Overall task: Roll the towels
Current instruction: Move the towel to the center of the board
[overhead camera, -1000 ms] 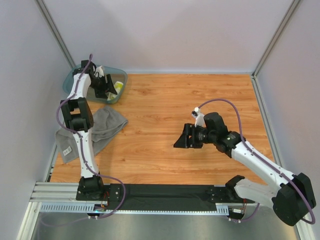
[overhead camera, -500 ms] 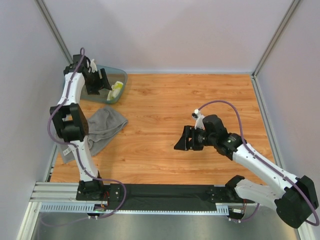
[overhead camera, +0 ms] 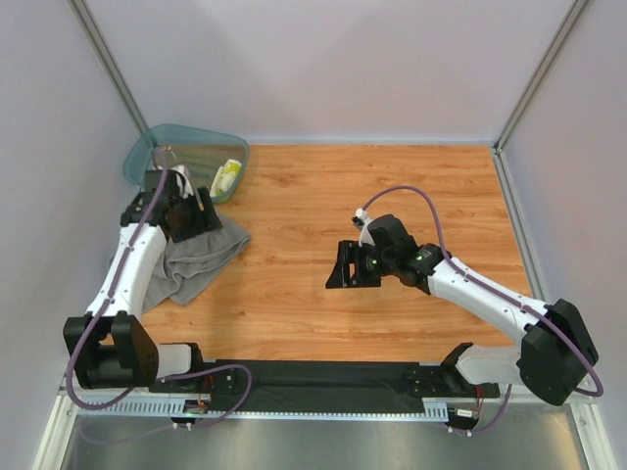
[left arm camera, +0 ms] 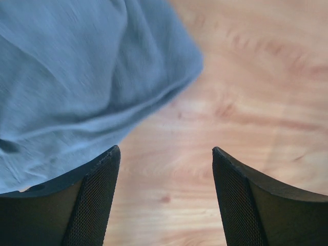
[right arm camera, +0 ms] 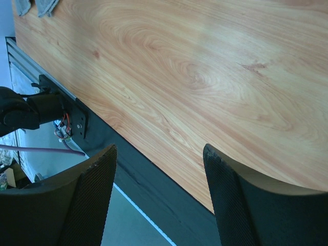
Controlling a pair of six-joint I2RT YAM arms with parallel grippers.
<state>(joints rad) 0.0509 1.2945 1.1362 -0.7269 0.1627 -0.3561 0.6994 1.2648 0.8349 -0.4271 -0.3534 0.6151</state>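
Observation:
The grey towel (overhead camera: 201,262) lies crumpled on the wooden table at the left, below the teal tub. My left gripper (overhead camera: 204,219) hovers over the towel's upper edge. In the left wrist view it (left arm camera: 165,149) is open over bare wood, with the grey towel (left arm camera: 77,77) just beyond its left finger and nothing between the fingers. The small yellow-and-white cloth (overhead camera: 227,177) lies inside the tub. My right gripper (overhead camera: 339,266) hangs open above the middle of the table, and in its own view it (right arm camera: 159,148) is empty over the table's near edge.
The translucent teal tub (overhead camera: 181,142) stands in the back left corner against the wall. A black base rail (overhead camera: 323,377) runs along the near edge, seen also as the dark rail (right arm camera: 133,154) in the right wrist view. Grey walls enclose three sides.
My left arm has drawn back out of the tub and moved up over the grey towel. The right gripper has shifted a little to the left.

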